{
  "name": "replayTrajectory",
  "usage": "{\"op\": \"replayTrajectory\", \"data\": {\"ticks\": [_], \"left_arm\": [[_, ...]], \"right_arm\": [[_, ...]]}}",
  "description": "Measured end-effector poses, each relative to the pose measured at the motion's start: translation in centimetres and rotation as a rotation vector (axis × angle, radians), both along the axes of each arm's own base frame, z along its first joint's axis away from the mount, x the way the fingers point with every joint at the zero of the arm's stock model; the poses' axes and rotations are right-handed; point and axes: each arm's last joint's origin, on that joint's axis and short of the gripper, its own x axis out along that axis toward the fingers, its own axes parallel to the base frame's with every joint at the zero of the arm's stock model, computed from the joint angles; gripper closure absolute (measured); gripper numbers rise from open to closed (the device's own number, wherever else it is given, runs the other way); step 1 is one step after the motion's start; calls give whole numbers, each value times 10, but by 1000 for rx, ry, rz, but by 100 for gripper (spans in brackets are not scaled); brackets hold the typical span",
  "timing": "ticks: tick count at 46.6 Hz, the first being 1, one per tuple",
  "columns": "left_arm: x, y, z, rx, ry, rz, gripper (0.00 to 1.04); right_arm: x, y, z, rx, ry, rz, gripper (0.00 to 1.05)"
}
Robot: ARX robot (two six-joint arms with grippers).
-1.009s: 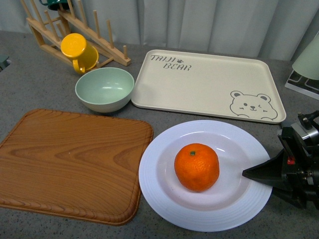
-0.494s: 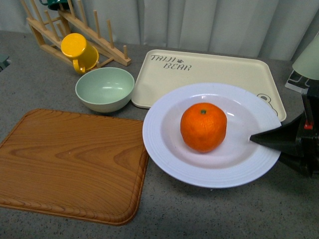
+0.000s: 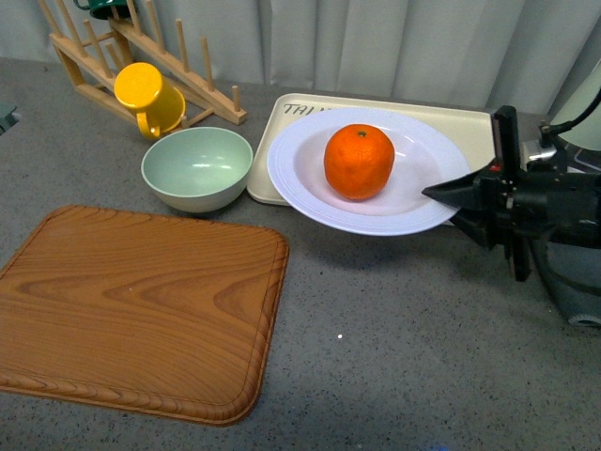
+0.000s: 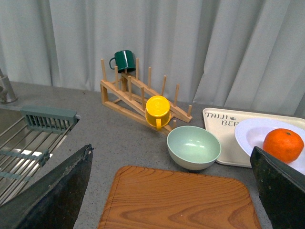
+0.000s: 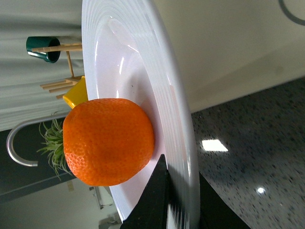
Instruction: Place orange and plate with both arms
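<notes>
While the orange (image 3: 359, 162) sits in the well of the white plate (image 3: 300, 178), the plate itself hangs clear of the desk (image 3: 394, 329) in the upper middle of the front frame, overlapping the cream bear tray (image 3: 470, 127) behind it. At the plate's right rim the right end effector (image 3: 449, 193) is clamped on the edge, one finger above and one below. To the plate's left stands a pale green bowl (image 3: 197, 167), with a yellow mug (image 3: 148, 96) on a wooden rack (image 3: 188, 70) beyond, and a wooden board (image 3: 131, 310) at lower left. From the left wrist view, the left end effector (image 4: 171, 191) is spread wide and grasps nothing.
</notes>
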Motion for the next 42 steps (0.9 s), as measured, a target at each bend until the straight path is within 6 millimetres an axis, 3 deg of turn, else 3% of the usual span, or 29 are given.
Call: {"op": "replayTrajectory", "data": {"ticks": [11,18,42], "left_arm": [[0,0,0,0,0,0,6],[0,0,0,0,0,0,6],[0,0,0,0,0,0,6]], "right_arm": [[51,23,-14,32,9,-24,101],[77,27,-23,10,37,-48,101],[83,23,-34,-67,119,-36,101]]}}
